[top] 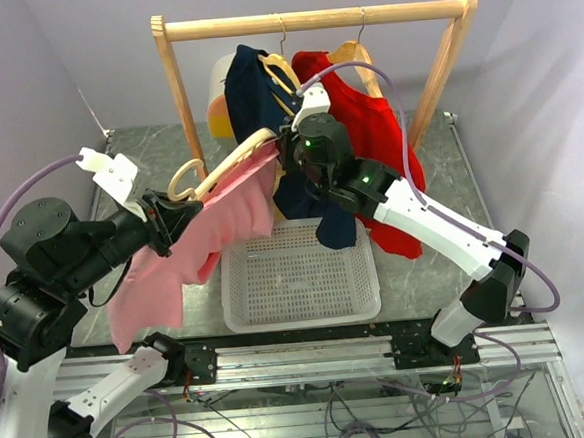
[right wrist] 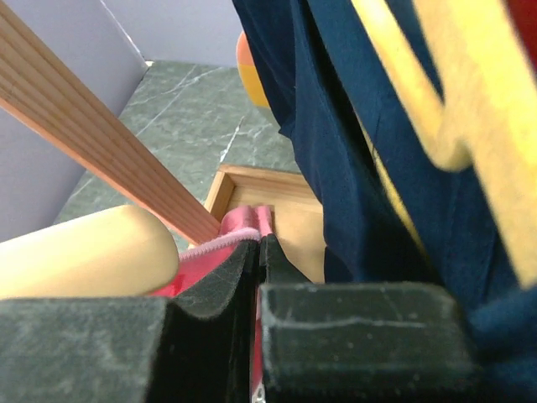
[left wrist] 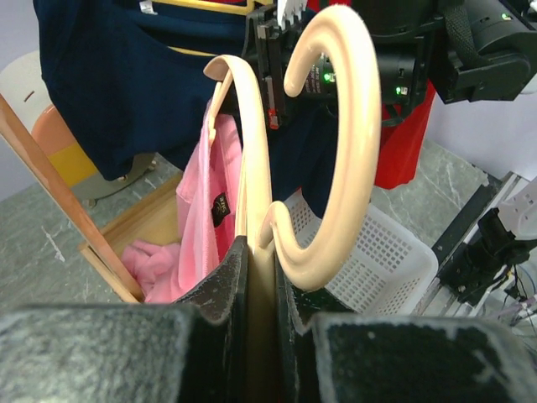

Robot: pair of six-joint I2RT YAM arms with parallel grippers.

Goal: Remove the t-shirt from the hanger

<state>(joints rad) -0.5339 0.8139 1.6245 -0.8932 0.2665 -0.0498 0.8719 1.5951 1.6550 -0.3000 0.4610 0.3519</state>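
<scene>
A pink t-shirt [top: 170, 263] hangs from a pale wooden hanger [top: 230, 159] held off the rack, above the table's left side. My left gripper [top: 174, 215] is shut on the hanger's neck [left wrist: 262, 277], just below its curved hook [left wrist: 348, 159]. The shirt [left wrist: 200, 197] drapes over the hanger's arm towards my right gripper. My right gripper [top: 285, 151] is at the hanger's far end, shut on the shirt's pink neckline [right wrist: 243, 220]. The hanger's rounded tip [right wrist: 84, 252] lies just left of those fingers.
A wooden rack [top: 308, 19] at the back carries a navy shirt [top: 262, 101] and a red shirt [top: 378, 128] on hangers, close behind my right gripper. A white mesh basket [top: 232, 313] sits below, at the table's front middle. A wooden box [right wrist: 277, 189] stands by the rack post.
</scene>
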